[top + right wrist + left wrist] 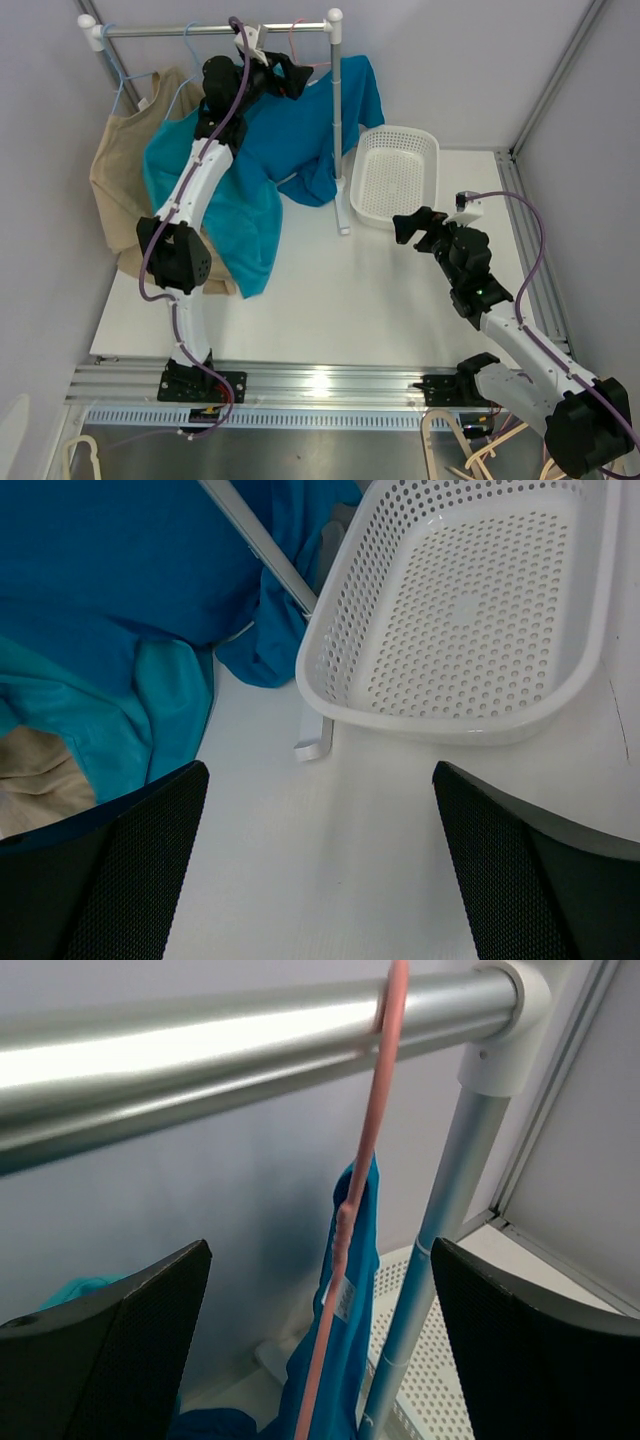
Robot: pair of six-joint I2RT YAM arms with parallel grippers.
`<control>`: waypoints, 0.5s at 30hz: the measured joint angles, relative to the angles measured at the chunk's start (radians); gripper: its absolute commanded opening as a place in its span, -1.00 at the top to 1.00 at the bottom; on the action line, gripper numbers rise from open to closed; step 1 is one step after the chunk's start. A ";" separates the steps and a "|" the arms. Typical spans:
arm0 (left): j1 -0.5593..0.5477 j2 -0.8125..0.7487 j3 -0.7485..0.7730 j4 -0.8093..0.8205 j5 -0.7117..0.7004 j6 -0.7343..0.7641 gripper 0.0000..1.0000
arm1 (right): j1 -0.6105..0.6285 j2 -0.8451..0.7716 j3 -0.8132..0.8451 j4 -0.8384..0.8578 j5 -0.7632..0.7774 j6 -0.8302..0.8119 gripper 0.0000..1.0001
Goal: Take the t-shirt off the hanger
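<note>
1. The left gripper (320, 1260) is up at the rail (200, 1055), at the far side of the scene, with its jaws spread wide and nothing between them.
2. The pink hanger (352, 1200) lies straight ahead of it, in line with the gap of the jaws but not yet inside. Its hook sits over the rail and its neck runs almost upright.
3. The blue t-shirt (300, 125) hangs on this hanger near the right end of the rail, beside the post (337, 130) and left of the basket (365, 190).
4. The right gripper (410, 226) is also spread and empty, low near the basket and well apart from the hanger.
5. I judge that the left arm is clearly nearer for the next move.
</note>
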 measured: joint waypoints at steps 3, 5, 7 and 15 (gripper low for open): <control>-0.003 0.046 0.058 0.011 -0.023 -0.002 -0.77 | 0.000 -0.001 0.000 -0.002 0.000 0.000 -0.99; -0.005 0.076 0.105 0.021 -0.042 -0.003 -0.37 | 0.000 -0.001 0.000 -0.003 0.000 0.000 -0.99; -0.005 0.093 0.130 0.032 -0.058 -0.013 -0.31 | 0.000 -0.001 0.000 -0.006 0.000 0.000 -0.99; -0.008 0.121 0.189 0.063 -0.090 -0.041 0.03 | 0.000 -0.001 0.000 -0.010 0.010 -0.003 -0.99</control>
